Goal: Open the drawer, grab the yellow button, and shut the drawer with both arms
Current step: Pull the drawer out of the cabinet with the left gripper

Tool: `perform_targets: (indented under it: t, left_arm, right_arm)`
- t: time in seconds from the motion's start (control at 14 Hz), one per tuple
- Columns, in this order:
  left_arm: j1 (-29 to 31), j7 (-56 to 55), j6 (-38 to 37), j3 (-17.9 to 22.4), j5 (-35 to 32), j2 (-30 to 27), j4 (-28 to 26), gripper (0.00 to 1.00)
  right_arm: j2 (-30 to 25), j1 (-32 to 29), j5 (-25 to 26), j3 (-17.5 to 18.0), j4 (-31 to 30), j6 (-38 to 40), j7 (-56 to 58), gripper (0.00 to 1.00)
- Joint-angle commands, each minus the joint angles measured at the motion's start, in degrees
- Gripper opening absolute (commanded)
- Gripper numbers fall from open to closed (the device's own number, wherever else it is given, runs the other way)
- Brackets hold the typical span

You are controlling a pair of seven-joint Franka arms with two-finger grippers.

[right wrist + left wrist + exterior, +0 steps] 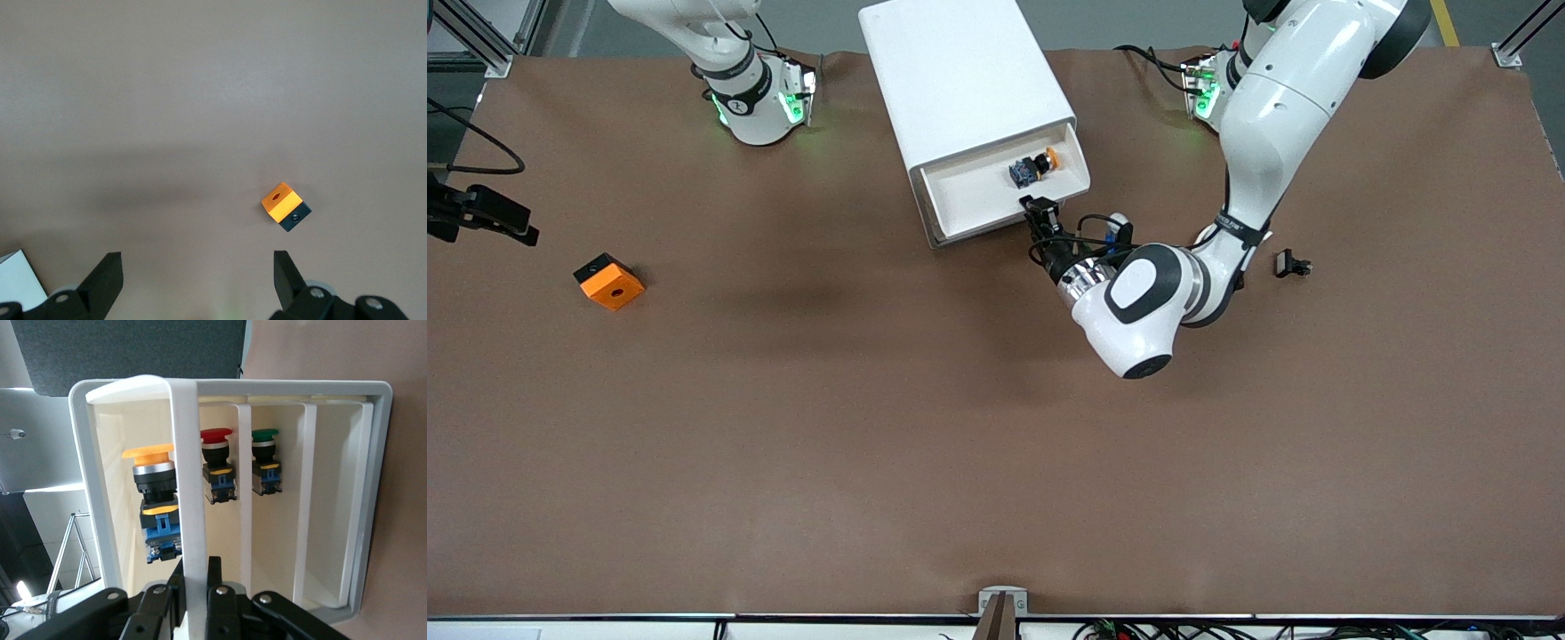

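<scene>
One step done: drawer [996, 191] open, left gripper [1040, 213] pinching its front (button [1034, 167] untaken); right gripper [197, 277] spread, waiting.

I read the drawer [193, 487] clamped between my left gripper's [1040, 213] fingers as smooth, slightly glossy white plastic. The button [155, 495] just past them has a satin orange cap, bright metal collar, black and blue plastic body. Table covering [871, 427]: matt brown, finely textured. Orange block [285, 205] ahead of the spread right fingers [107, 283]: matt.
</scene>
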State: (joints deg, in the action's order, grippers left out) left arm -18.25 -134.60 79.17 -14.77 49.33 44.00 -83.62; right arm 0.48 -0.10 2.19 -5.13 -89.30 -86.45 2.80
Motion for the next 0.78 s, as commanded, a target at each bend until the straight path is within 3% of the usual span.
perform_targets:
  t: [0.0, 0.14, 0.21, 0.28, 0.36, 0.71]
  left_arm:
    - [1.99, 1.09, -0.86, 0.27, -0.46, 0.56, 3.45, 0.03]
    - [2.61, 1.18, -0.86, 0.27, -0.38, 0.56, 4.25, 0.04]
    - [2.87, 1.18, -0.86, 0.27, -0.38, 0.65, 4.42, 0.22]
    - [2.87, 1.18, -0.95, 0.27, -1.07, 0.47, 4.51, 0.76]
    - [2.87, 1.18, -0.95, 0.18, -2.12, 0.04, 4.69, 1.0]
    - [4.53, 2.31, -4.63, 0.18, -4.41, -0.06, 10.21, 1.0]
  right_arm:
    - [0.75, -0.16, 0.71, 0.03, 1.32, 1.2, 0.01, 1.0]
    - [3.46, -0.42, 0.53, 0.03, 1.49, 0.85, 0.1, 1.0]
    - [3.57, -0.25, 0.7, 0.03, 1.41, 0.67, 0.1, 1.0]
    - [4.7, -0.07, 0.97, 0.03, 1.41, 0.84, 0.01, 1.0]
    - [5.84, 0.02, 1.06, 0.03, 1.41, 0.76, 0.01, 1.0]
    - [6.47, -0.78, 0.88, -0.06, 1.41, -1.0, -1.03, 1.0]
